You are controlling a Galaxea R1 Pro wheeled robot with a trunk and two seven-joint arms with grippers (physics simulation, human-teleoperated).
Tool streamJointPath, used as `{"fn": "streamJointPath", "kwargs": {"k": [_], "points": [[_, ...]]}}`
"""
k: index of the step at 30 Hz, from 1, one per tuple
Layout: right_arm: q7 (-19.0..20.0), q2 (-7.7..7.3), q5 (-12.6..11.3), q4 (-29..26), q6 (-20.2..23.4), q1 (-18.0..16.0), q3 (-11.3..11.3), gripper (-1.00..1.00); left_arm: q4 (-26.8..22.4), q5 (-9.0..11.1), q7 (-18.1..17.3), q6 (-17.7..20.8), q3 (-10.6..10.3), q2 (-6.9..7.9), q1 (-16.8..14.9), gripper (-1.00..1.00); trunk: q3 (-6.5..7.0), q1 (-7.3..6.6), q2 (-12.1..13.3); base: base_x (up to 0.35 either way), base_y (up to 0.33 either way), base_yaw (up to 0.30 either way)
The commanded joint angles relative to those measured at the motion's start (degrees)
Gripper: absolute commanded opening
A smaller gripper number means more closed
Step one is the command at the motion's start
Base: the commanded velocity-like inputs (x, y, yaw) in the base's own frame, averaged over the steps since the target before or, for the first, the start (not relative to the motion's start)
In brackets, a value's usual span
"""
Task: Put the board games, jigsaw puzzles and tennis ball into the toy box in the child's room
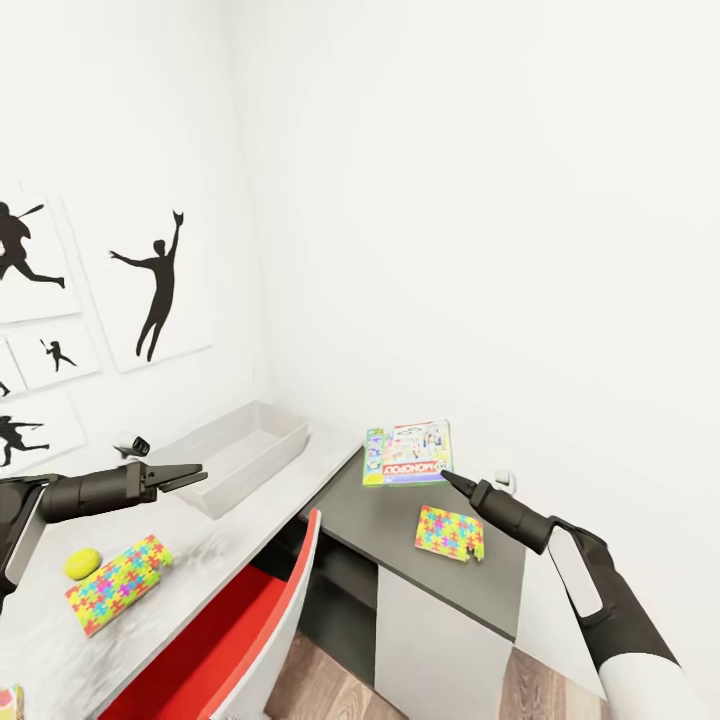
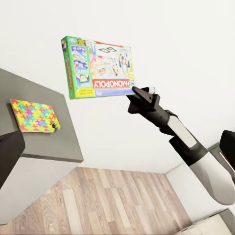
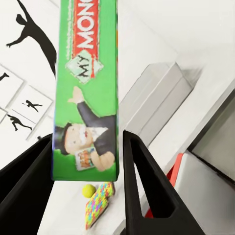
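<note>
**One board game in the air, on its way to the toy box**

Two right fingers (image 3: 139,181) clamp the edge of the Monopoly box (image 1: 408,453), held clear above the dark desk (image 1: 390,525). The right gripper (image 1: 447,478) carries it; this looks like the transfer step. Next, the box must swing across to the grey toy box (image 1: 240,450) at the light table's (image 1: 205,560) back edge. The left gripper (image 1: 185,475) hovers near there, jaws apart and empty. A jigsaw puzzle (image 1: 450,533) lies near the desk's front edge; another puzzle (image 1: 118,582) and the tennis ball (image 1: 83,563) wait on the table.
</note>
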Motion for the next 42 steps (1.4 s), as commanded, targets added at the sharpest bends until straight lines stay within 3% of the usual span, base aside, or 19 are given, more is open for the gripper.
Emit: {"fn": "streamJointPath", "kwargs": {"k": [1,11,16,24,30,42], "points": [[-0.02,0.01,-0.24,0.00,0.36,-0.02,0.01,-1.00,0.01,0.02,-0.18,0.61,-0.01,-0.01,-0.01,1.00,-0.03,0.02,-0.04,0.021,-0.037,0.000],[-0.50,0.02,0.11,-0.10,0.66,-0.11,0.74,-1.00,0.01,0.06,-0.11,0.61,-0.01,-0.05,-0.01,1.00,-0.03,0.02,-0.04,0.073,-0.007,0.000],[-0.52,0.08,3.68,-0.15,0.90,-0.11,3.27,-1.00,0.01,0.06,-0.09,0.61,-0.01,-0.05,-0.01,1.00,-0.03,0.02,-0.04,0.177,0.061,0.000],[-0.73,0.01,5.02,-0.42,4.29,-0.04,6.60,-1.00,0.01,0.06,-0.14,0.61,-0.01,-0.05,-0.01,1.00,-0.25,0.02,-0.04,0.145,-0.074,0.113],[-0.86,0.09,7.42,-0.55,4.97,-0.02,6.78,-1.00,0.01,0.06,-0.15,0.61,-0.01,-0.05,-0.01,1.00,-0.58,0.02,-0.04,0.045,-0.248,0.248],[-0.80,0.27,7.67,-0.64,4.84,-0.02,6.85,-1.00,0.01,0.06,-0.15,0.62,-0.01,-0.05,-0.01,1.00,-1.11,0.02,-0.04,0.001,-0.063,0.269]]}}
